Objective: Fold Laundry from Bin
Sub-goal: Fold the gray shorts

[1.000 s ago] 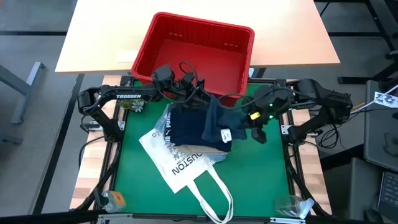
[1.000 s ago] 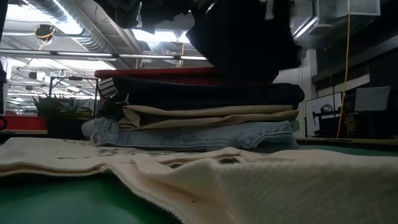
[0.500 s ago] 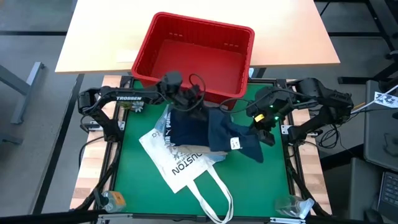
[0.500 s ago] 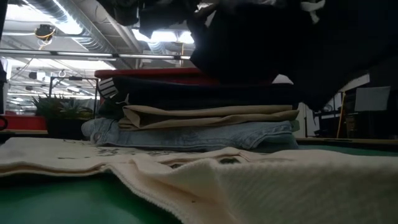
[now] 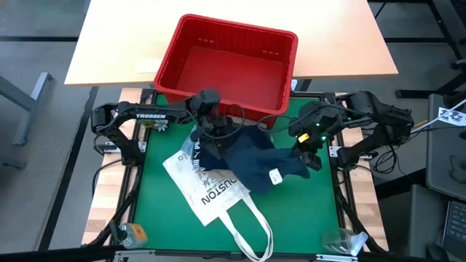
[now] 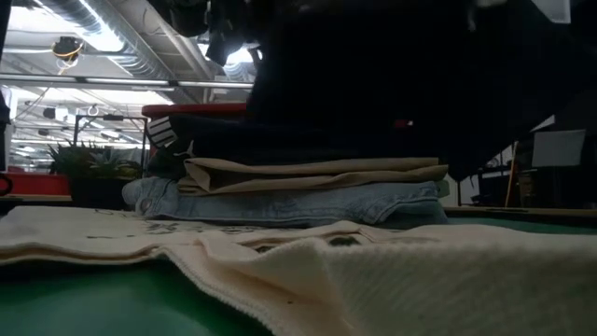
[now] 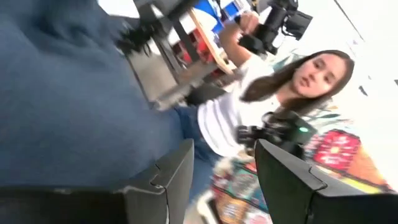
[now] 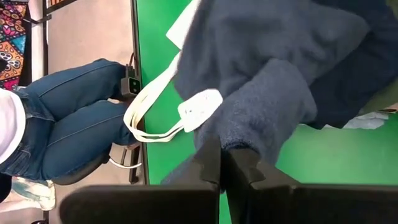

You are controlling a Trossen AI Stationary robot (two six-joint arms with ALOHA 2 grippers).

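Both arms stretch a navy garment [image 5: 251, 156] above the folded stack [image 6: 298, 187]: right gripper [image 5: 304, 157] pinches one edge, left gripper [image 5: 211, 125] part open, apparently to lay it flat.

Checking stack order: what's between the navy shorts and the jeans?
In the low view, a folded beige garment lies between the navy shorts above and the light blue jeans below.

Bright ceiling lights [image 6: 93, 37], possibly a plant [image 6: 79, 159], grey floor [image 5: 44, 36].
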